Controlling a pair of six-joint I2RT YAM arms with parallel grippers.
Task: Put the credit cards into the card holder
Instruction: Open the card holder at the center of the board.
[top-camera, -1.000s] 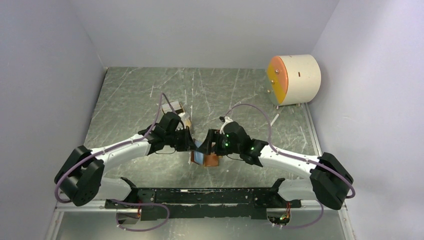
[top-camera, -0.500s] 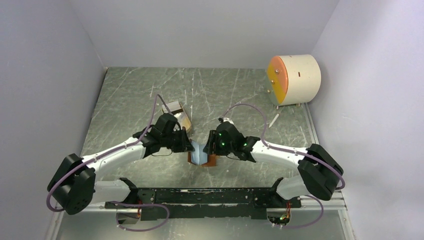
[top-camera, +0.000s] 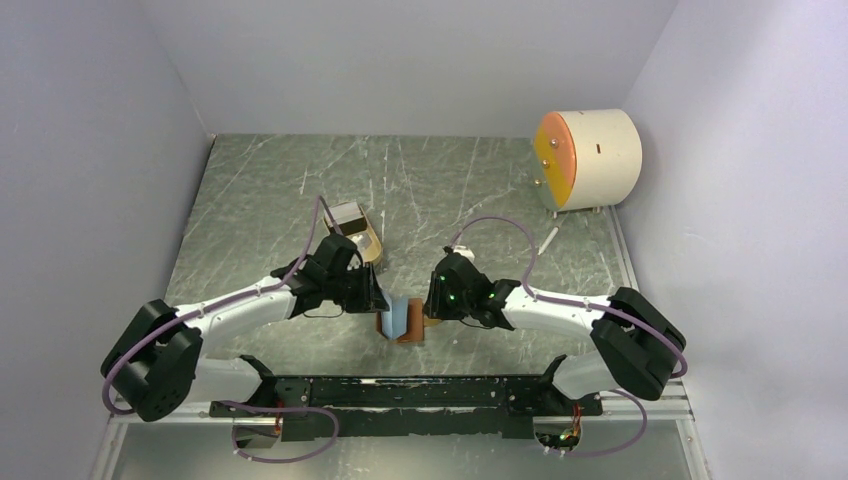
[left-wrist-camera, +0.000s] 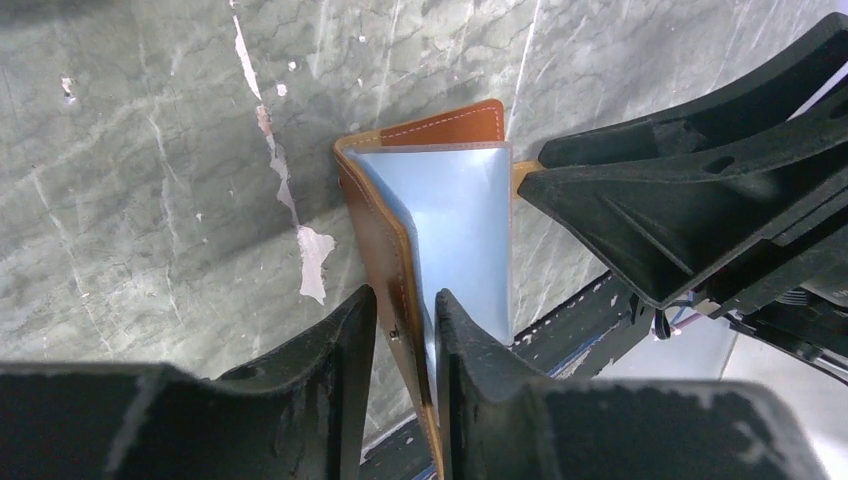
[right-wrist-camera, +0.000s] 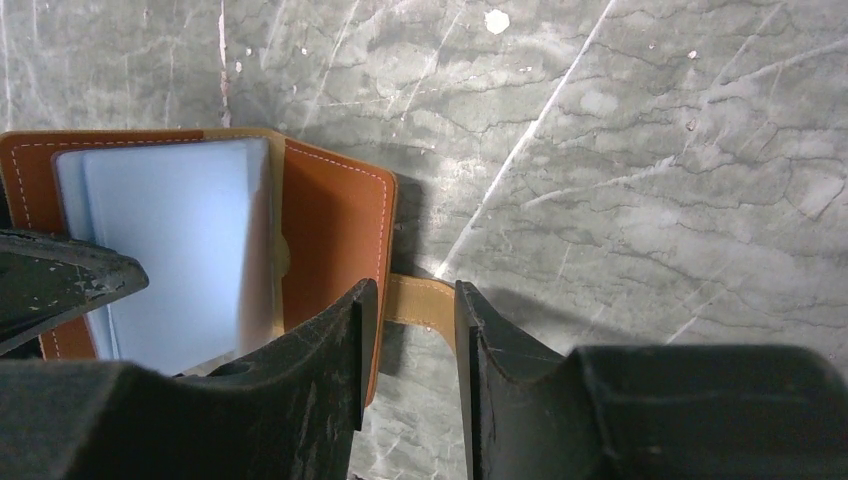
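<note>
1. Card holder (right-wrist-camera: 335, 230): one, of brown leather.
2. Plastic sleeves (right-wrist-camera: 170, 250): pale blue, inside the holder. Two stepped edges show in the right wrist view, so it seems two, but I cannot tell for sure.
3. Grippers: two, the left gripper (left-wrist-camera: 400, 305) and the right gripper (right-wrist-camera: 412, 300).
4. Tan tray (top-camera: 362, 243): one, with one grey object (top-camera: 345, 213) at its far end.
5. Cream cylinder (top-camera: 600, 158) with an orange face: one.
6. Small white stick (top-camera: 549, 240): one.
</note>
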